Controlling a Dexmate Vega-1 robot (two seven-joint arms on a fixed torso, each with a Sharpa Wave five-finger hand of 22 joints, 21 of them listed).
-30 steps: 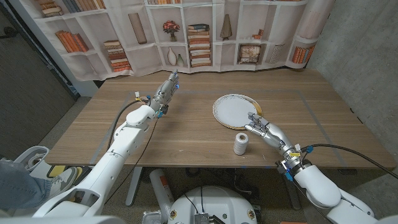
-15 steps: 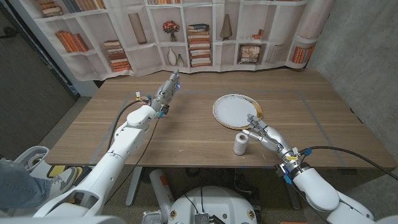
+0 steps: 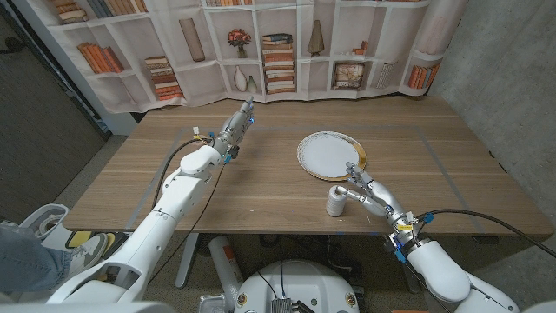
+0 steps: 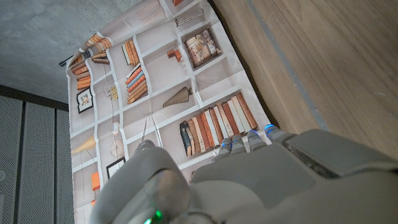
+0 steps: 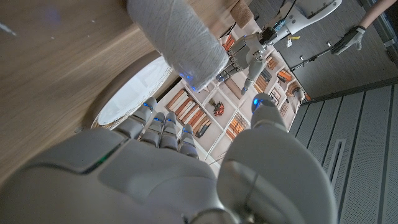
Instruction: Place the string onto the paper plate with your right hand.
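Robot hand on the right (image 3: 363, 189) reached in low over the near part of the table (image 3: 261, 187), its arm stretched from the near right corner and its fingers pointing toward the string (image 3: 335, 201). The fingertips (image 3: 350, 189) sat just beside the top of the spool; I could not tell from the head view whether they touched it. In the right wrist view the right robot hand (image 5: 168, 168) showed its fingers spread apart with the thumb set off to one side, and the spool (image 5: 178, 38) stood just past the fingertips, not enclosed by them, so the hand was wide and holding nothing.

One spool of white string stood upright on the table, directly ahead of the right robot hand. One paper plate (image 3: 330, 155) lay just beyond the hand and the spool, apart from both, with a brown mark on its rim nearest the hand.

The left robot hand (image 3: 236, 123) was held well away across the table on its extended arm, raised, fingers straight and close together, gripping nothing. In the left wrist view its fingers (image 4: 249, 140) pointed toward a bookshelf-printed backdrop (image 4: 161, 106).
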